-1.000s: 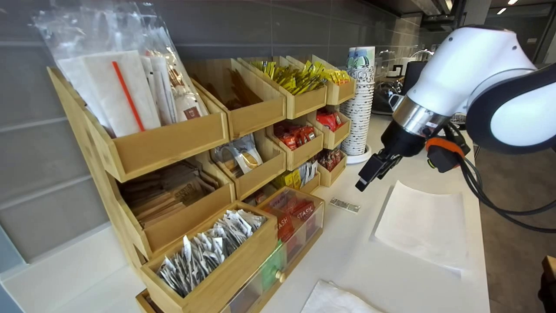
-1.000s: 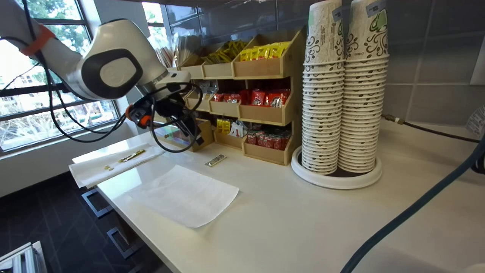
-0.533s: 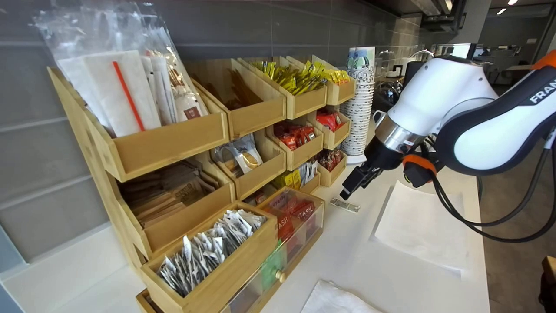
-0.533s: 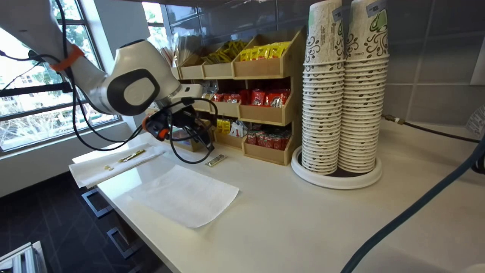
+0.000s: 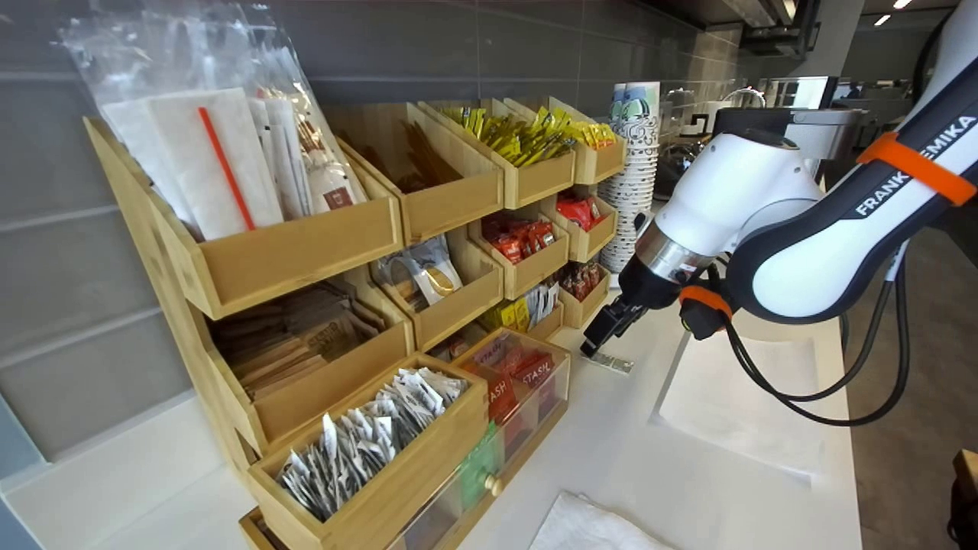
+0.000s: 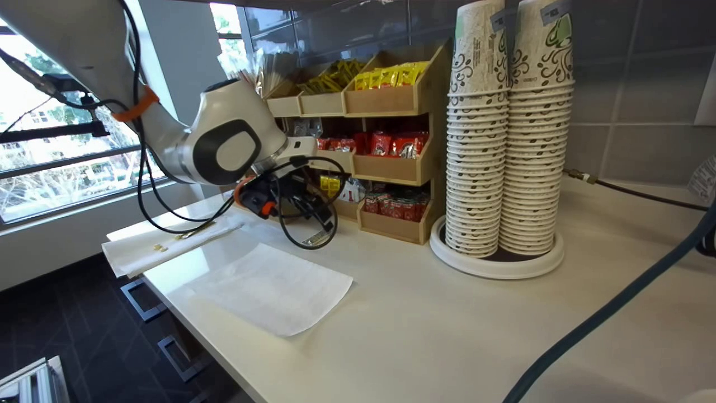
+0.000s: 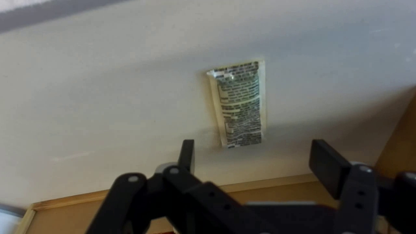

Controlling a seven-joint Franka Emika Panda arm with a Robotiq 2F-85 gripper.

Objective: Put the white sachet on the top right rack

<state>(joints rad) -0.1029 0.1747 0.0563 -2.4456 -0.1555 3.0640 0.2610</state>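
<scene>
The white sachet (image 5: 615, 363) lies flat on the white counter in front of the organiser's lowest bins. It also shows in an exterior view (image 6: 317, 239), partly behind a cable. In the wrist view the sachet (image 7: 242, 104) shows dark print and lies just beyond the fingertips, between their lines. My gripper (image 7: 252, 152) is open and empty, with its fingers wide apart. In an exterior view the gripper (image 5: 591, 347) is low, pointing down over the sachet's near end. The top right rack, a bamboo bin with yellow packets, shows in both exterior views (image 5: 601, 163) (image 6: 380, 102).
Bins with red packets (image 6: 386, 166) sit below the top right rack. Cup stacks (image 6: 475, 173) stand on a round white tray (image 6: 498, 272) beside the organiser. A large white paper sheet (image 5: 737, 397) lies on the counter. A bin's wooden edge (image 7: 74, 197) is close under the gripper.
The arm has moved toward the organiser and down, bringing the open gripper from above the counter to low over the sachet. The sachet has not moved.
</scene>
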